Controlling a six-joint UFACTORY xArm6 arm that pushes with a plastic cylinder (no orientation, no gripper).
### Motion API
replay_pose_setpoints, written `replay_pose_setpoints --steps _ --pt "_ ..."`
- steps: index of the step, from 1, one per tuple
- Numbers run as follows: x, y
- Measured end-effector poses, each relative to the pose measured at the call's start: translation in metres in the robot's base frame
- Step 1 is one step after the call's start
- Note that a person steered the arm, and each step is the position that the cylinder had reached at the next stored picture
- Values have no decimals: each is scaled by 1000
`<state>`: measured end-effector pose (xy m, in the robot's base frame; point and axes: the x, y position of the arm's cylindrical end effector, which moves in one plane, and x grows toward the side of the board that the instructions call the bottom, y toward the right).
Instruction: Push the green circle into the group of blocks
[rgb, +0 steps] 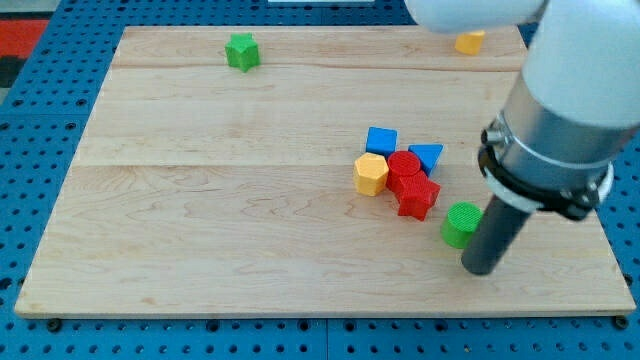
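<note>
- Tip (480, 270) is sitting just right of your green circle (461, 224), touching or nearly so (no gripper here, only the rod).
- Green circle is lying just below-right of the group: red star (418, 196), red cylinder (404, 169), yellow hexagon (370, 174), blue cube (381, 141), blue triangle (427, 156).
- Green star (241, 51) and a yellow block (468, 42) are resting near the view's top.

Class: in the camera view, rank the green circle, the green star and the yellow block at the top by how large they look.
1. green circle, beside my tip
2. green star
3. yellow block, partly hidden by the arm

The circle lies nearer the view's bottom, so true sizes stay unsure.
</note>
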<state>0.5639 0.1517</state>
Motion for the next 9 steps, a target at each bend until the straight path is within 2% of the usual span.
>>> replay_pose_setpoints --steps 4,6,7,8,9 --pt "-59 24" --pt "-21 7" --pt "-48 -41" --pt "-76 -33" --pt "-80 -7"
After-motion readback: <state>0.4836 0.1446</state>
